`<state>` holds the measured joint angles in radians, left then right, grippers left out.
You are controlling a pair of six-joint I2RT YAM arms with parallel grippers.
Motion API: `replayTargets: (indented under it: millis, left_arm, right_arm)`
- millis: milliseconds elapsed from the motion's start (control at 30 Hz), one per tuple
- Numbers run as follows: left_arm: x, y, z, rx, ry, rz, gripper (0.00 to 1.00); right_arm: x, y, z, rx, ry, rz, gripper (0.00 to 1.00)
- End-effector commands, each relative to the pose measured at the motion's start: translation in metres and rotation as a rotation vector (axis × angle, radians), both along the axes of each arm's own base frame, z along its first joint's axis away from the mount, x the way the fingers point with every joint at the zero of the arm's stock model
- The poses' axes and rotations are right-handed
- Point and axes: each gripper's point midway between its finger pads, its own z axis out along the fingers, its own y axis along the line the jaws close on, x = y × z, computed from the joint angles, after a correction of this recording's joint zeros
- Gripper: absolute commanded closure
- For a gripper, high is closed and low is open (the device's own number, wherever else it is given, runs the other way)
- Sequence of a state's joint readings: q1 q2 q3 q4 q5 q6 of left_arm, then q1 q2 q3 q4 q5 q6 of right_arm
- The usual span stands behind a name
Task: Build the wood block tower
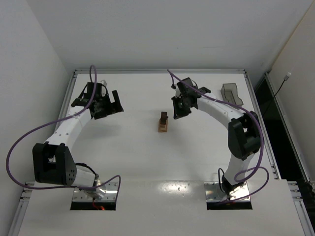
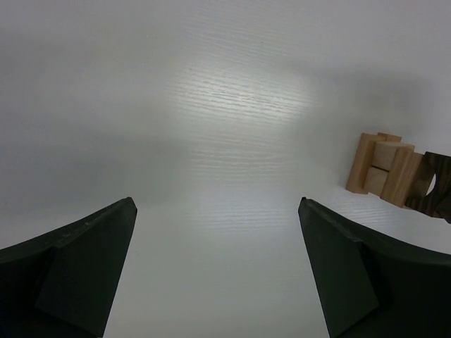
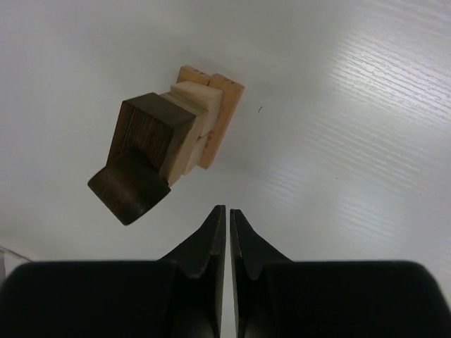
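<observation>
The white table [image 1: 147,162] has a matte, faintly grained laminate top with a metal rim around it. Two arms in smooth white shells with black joints stand at its near edge. The left arm [image 1: 69,130] reaches out over the left side, and the right arm [image 1: 231,118] curves in toward the middle. A translucent grey plastic bin [image 1: 231,93], scooped and open-topped, sits near the far right corner, well apart from everything else.

The tower [image 1: 163,123] stands near the middle of the table, a narrow, slightly uneven stack. It is just beside the right gripper [image 3: 227,211] and well apart from the left gripper [image 2: 218,211]. In the right wrist view its lower part is light tan blocks [image 3: 215,116], smooth and square-edged with fine straight grain. A dark brown block [image 3: 151,130] with streaky grain sits on top. A dark piece with a rounded end [image 3: 130,186] juts from that block; how it is seated I cannot tell.

The left gripper's matte black, wedge-shaped fingers are spread wide over bare table, with nothing between them. The right gripper's black fingers are pressed together tip to tip, holding nothing and not touching the tower.
</observation>
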<state>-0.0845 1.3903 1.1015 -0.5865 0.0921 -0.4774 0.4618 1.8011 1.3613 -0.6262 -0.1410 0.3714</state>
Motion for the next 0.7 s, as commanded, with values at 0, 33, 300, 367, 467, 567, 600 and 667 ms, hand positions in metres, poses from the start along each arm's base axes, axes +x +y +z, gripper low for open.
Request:
replayTargets:
  millis: [0, 33, 300, 367, 467, 567, 600, 667]
  left_arm:
    - [0.005, -0.006, 0.021, -0.044, -0.076, -0.011, 0.00]
    - [0.007, -0.008, 0.024, -0.051, -0.084, -0.017, 0.00]
    - [0.008, -0.008, 0.018, -0.056, -0.065, -0.010, 0.00]
    - [0.009, -0.010, 0.020, -0.063, -0.073, -0.017, 0.00]
    - [0.009, -0.011, 0.020, -0.070, -0.072, -0.023, 0.00]
    - [0.008, -0.013, 0.021, -0.077, -0.072, -0.029, 0.00]
    - [0.008, -0.013, 0.021, -0.077, -0.072, -0.029, 0.00]
    - [0.008, -0.013, 0.021, -0.077, -0.072, -0.029, 0.00]
  right_arm:
    - [0.018, 0.010, 0.013, 0.018, -0.039, -0.048, 0.96]
    - [0.016, 0.013, 0.009, 0.013, -0.031, -0.039, 0.92]
    - [0.010, 0.022, 0.006, 0.037, -0.008, -0.011, 0.88]
    - [0.008, 0.025, 0.006, 0.037, -0.007, -0.002, 0.86]
    - [0.007, 0.032, 0.010, 0.050, -0.012, 0.014, 0.85]
    - [0.008, 0.039, 0.015, 0.067, -0.025, 0.029, 0.81]
    - [0.010, 0.040, 0.018, 0.071, -0.033, 0.029, 0.81]
    - [0.011, 0.038, 0.018, 0.061, -0.041, 0.032, 0.80]
